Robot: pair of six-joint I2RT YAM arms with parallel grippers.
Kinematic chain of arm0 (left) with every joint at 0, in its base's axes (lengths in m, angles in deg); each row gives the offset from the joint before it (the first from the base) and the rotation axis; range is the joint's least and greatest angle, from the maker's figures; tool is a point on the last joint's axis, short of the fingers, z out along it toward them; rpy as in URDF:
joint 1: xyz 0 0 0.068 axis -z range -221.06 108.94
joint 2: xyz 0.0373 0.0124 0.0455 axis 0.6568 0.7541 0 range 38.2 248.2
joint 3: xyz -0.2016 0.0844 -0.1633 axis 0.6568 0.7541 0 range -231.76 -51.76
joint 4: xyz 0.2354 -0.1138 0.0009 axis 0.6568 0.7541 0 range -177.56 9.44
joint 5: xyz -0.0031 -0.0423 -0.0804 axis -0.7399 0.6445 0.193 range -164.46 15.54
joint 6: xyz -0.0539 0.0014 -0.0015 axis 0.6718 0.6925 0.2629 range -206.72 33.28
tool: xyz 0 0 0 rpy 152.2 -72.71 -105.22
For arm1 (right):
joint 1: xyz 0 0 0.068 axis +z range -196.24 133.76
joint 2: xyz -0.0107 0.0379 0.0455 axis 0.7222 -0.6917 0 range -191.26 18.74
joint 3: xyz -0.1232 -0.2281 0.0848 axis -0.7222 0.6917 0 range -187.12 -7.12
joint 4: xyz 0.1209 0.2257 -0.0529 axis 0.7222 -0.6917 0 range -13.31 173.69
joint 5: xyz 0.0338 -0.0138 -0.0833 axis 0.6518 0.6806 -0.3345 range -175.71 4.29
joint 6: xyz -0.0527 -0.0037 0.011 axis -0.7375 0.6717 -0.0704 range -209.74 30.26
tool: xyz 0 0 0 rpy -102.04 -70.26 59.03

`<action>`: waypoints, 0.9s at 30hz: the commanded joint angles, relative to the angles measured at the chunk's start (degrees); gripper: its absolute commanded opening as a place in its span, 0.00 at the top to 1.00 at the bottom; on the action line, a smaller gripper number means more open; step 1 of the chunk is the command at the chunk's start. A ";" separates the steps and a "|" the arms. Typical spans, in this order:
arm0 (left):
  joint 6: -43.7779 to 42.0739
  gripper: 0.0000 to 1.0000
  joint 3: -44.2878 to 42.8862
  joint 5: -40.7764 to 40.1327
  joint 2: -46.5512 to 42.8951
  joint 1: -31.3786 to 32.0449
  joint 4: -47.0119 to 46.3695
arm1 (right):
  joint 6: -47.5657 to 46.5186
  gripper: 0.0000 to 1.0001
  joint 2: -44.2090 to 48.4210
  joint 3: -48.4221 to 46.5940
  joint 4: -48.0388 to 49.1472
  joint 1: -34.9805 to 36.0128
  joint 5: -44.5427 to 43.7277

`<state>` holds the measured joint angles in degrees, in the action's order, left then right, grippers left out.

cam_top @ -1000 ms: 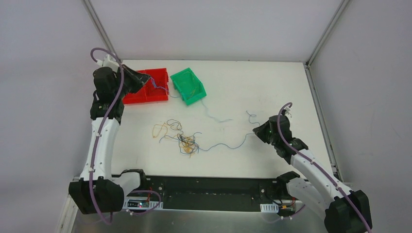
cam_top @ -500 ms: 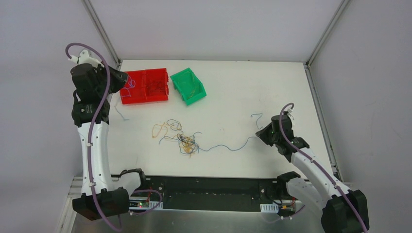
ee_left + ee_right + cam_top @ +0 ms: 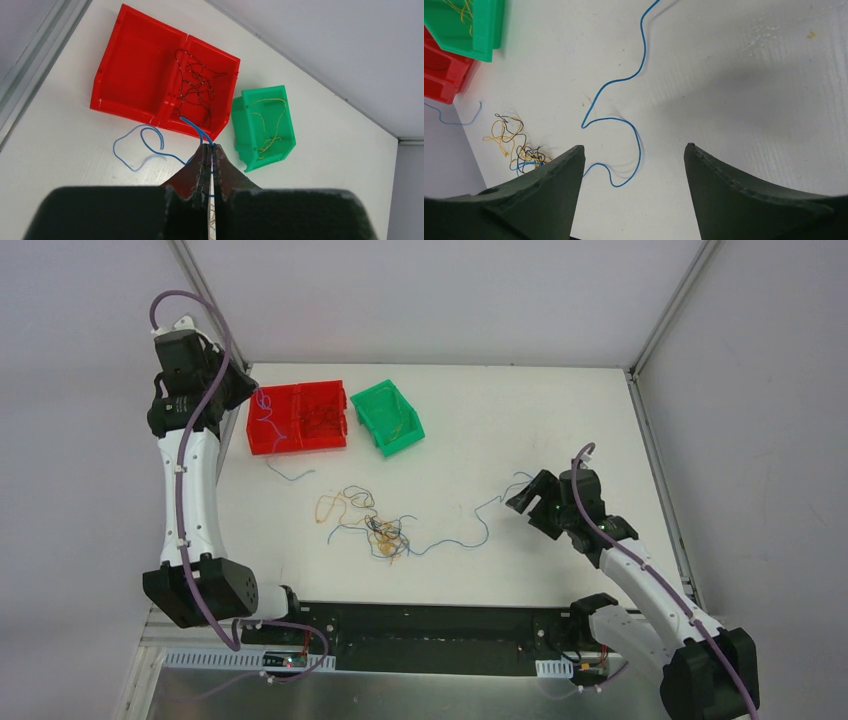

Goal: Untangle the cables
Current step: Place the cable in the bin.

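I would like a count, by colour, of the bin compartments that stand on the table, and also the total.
Red compartments: 2
Green compartment: 1
Total: 3

A flat white rectangular bench (image 3: 560, 420) is enclosed by plain pale grey wall panels (image 3: 440, 300) at the back and on both sides. Slim silver metal posts (image 3: 678, 298) rise from its far corners. A brushed metal plate (image 3: 430, 695) edges the near side. The light is soft and even, with faint shadows.
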<state>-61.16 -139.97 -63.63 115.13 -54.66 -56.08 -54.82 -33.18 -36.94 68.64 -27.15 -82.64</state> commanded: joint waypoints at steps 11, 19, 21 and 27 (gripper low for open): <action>-4.41 1.00 -17.94 -8.94 4.52 -0.44 1.89 | -3.36 0.21 -0.78 -4.19 1.24 -0.25 4.37; -5.14 1.00 -25.79 -9.74 11.70 -0.62 1.91 | -3.32 0.21 -1.58 -6.24 1.16 -0.25 4.70; -5.52 1.00 -27.30 -9.69 13.51 -0.71 1.92 | -3.19 0.21 -2.10 -6.96 1.09 -0.28 4.83; -7.45 1.00 -31.39 -10.56 18.52 -1.19 1.92 | -3.39 0.21 -4.15 -10.31 -0.08 -0.24 4.47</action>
<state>-66.32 -166.98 -72.26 131.98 -54.97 -53.89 -57.42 -36.37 -43.21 68.62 -27.15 -78.73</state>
